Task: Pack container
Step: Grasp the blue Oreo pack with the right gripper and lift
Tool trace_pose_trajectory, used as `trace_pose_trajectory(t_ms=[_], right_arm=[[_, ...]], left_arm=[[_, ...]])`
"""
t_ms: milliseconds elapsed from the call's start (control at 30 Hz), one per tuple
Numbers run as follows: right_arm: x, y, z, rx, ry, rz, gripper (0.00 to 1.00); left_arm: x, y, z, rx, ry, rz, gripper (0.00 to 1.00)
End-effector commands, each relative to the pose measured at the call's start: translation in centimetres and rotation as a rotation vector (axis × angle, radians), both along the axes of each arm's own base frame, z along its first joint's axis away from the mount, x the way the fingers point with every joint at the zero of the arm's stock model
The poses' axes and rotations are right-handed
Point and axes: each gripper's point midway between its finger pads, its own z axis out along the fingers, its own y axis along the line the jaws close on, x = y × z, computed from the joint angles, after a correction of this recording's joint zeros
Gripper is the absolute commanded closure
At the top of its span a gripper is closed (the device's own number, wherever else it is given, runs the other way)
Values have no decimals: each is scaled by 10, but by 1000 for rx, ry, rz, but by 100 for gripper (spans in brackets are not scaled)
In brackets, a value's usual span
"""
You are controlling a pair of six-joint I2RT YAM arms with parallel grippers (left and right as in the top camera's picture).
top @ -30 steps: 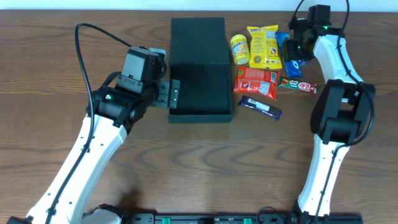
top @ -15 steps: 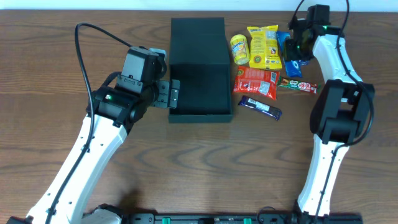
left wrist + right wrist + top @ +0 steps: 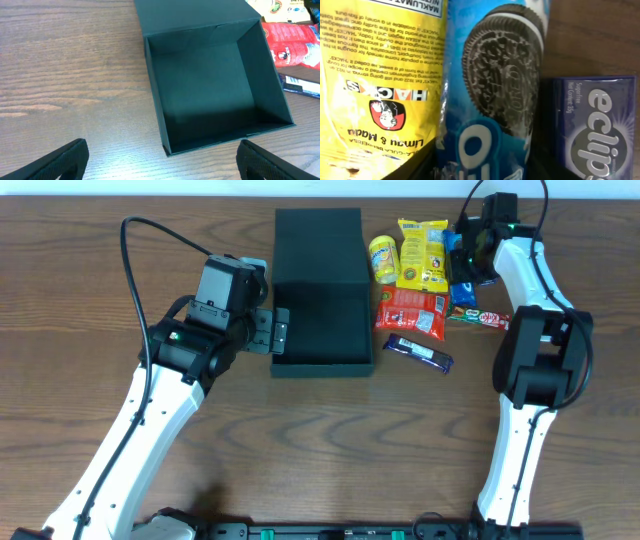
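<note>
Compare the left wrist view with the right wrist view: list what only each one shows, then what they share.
Left wrist only: the container, lid open and nothing inside, a red snack packet and a dark bar beside it, and the left claw spread wide. Right wrist only: a blue Oreo pack and an Eclipse mint box, close up and side by side. Both: the yellow Hacks bag and the brown wooden table.
</note>
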Motion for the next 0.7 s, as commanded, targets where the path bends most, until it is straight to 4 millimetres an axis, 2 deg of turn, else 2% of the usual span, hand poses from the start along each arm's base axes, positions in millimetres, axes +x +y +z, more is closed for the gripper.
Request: trace_pose_trajectory(t_ms=[0, 233, 367, 533, 567, 633, 667], right_arm=[[0, 5, -12, 5, 17, 0, 57], [1, 5, -10, 14, 17, -22, 61], [4, 5, 5, 14, -10, -29, 67], [14, 4, 45, 10, -89, -28, 80], [17, 4, 62, 8, -122, -27, 87], [19, 4, 83, 7, -160, -26, 99], [20, 7, 101, 16, -193, -20, 99]], left_arm=[[4, 3, 7, 12, -23, 8, 5], [6, 3, 8, 12, -30, 9, 5], [6, 3, 8, 16, -32, 4, 5], [7, 6, 8, 37, -39, 7, 5], [8, 8, 9, 47, -44, 16, 5], [9, 12, 9, 63, -50, 29, 4], [10, 15, 9, 77, -55, 42, 5]])
